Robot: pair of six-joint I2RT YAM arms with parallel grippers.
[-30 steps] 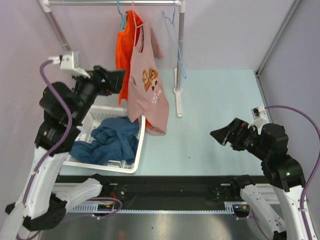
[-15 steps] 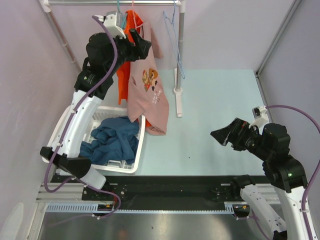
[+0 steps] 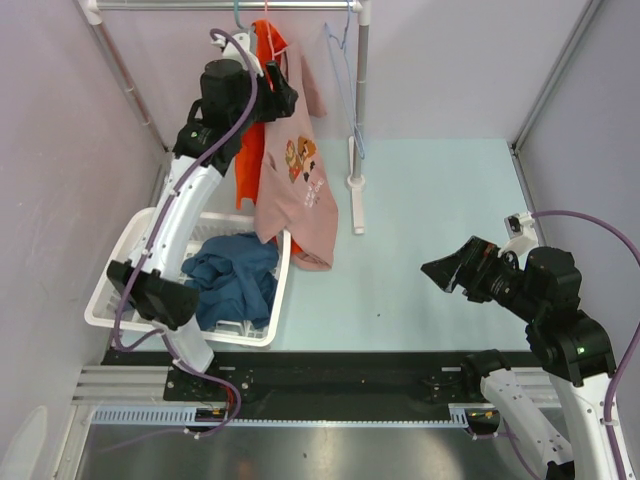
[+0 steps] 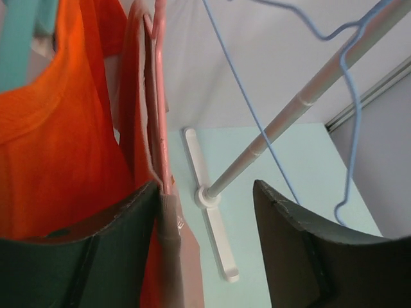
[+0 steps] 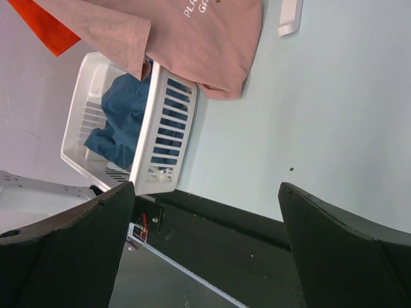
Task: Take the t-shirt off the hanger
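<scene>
Left fingers [image 4: 115, 244] have moved from above the basket [image 3: 262, 335] to the t-shirt [image 3: 295, 180] shoulder on its hanger [image 4: 160, 96], narrowing but unclamped, so a grasp looks near; right fingers [image 5: 64, 256] gape empty.

Your left gripper [image 4: 205, 192] is boxed in: its left finger presses against the pink t-shirt [image 3: 295, 190], with the orange shirt [image 4: 58, 141] crowding beyond, and the rack pole [image 4: 302, 99] and blue hanger [image 4: 258, 115] cross the gap ahead. The basket [image 5: 170, 135] fills the table's left side. Right of the pole the table [image 3: 440, 200] lies open around your right gripper [image 5: 207, 189]
</scene>
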